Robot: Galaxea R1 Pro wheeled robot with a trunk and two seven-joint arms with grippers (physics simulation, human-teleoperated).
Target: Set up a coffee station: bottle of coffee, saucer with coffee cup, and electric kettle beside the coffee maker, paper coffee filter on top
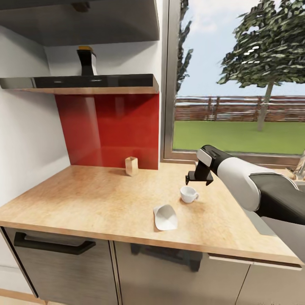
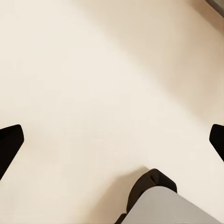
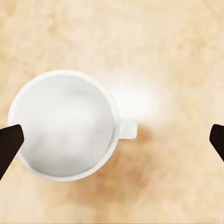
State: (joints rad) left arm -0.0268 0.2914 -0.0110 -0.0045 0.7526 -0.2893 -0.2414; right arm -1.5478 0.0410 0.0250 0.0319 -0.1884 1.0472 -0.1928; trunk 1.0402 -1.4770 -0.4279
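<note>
White cup: the coffee cup [image 3: 65, 125] stands upright on the wood-grain desk [image 1: 84, 190], handle toward the window side, just beside the paper coffee filter [image 1: 165, 217].
Right tool: my right tool [image 1: 199, 181] hangs above the cup, spread wide and holding nothing; in the right wrist view the cup sits off-centre, close to one fingertip [image 3: 9, 142], far from the other.
Left tool: my left tool [image 2: 112, 140] is wide too, over a plain pale surface.
Risk, offset: if I come straight down, I judge the near finger could land on the rim and tip or shove the cup.
Risk, handle: closing across the handle may twist the cup out.
Risk, filter: a pushed cup could slide into the filter.
Bottle: the bottle of coffee [image 1: 87, 61] waits on the kitchen shelf [image 1: 80, 81].
</note>
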